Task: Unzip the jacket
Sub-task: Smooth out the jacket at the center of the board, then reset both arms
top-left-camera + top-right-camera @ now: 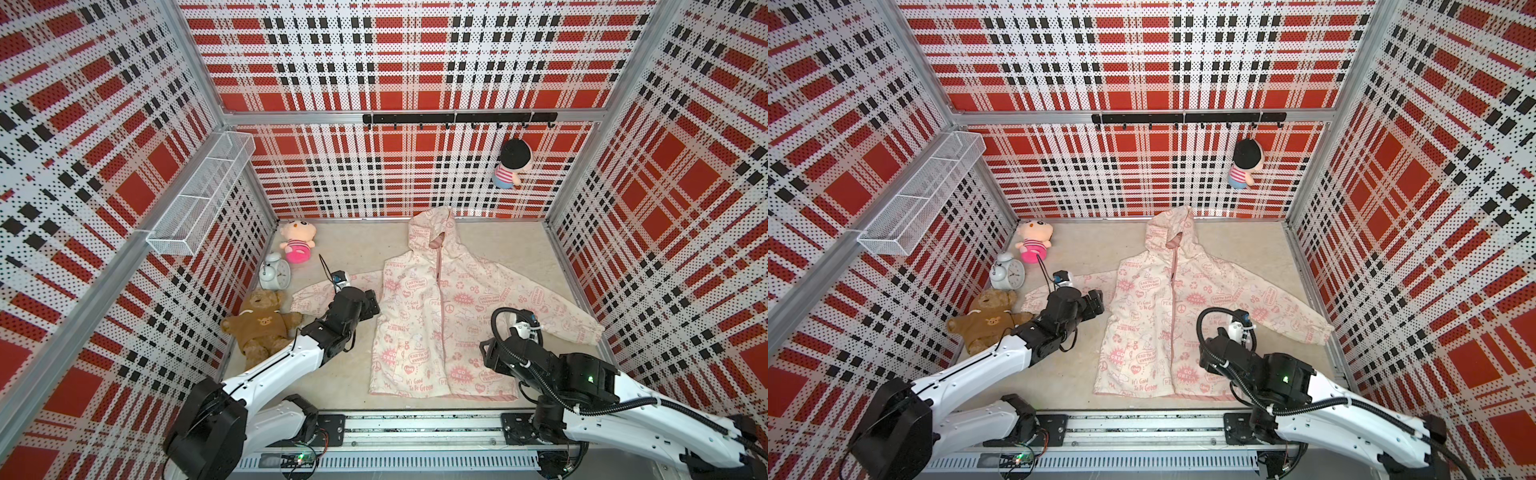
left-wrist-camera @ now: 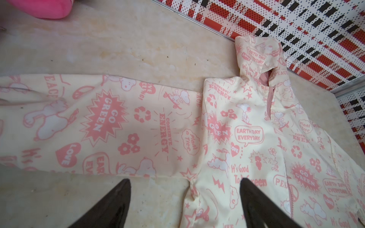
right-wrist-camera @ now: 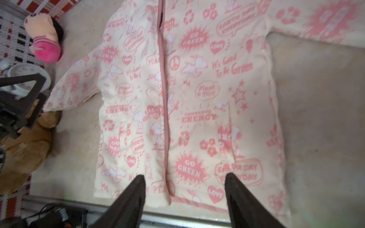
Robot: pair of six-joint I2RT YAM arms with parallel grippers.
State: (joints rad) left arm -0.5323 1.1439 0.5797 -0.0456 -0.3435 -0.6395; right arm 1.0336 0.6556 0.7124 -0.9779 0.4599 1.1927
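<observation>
Teddy bear (image 1: pixel 259 322) lying by the side wall, white clock (image 1: pixel 275 272) just behind it, pink doll (image 1: pixel 296 243) in the far corner. Striped doll (image 1: pixel 512 164) hanging from black hooks (image 1: pixel 459 117). Wire basket (image 1: pixel 201 195) on the wall.

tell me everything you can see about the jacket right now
The jacket is a small hooded one in cream fabric, printed all over with pink cartoons and slogans. It lies flat, front up, on the beige table, with the hood at the far end and both sleeves spread sideways. The pink zipper looks undone down to the hem, and pink lining shows in the hood opening. The left gripper and right gripper are open above it, holding none of it.
</observation>
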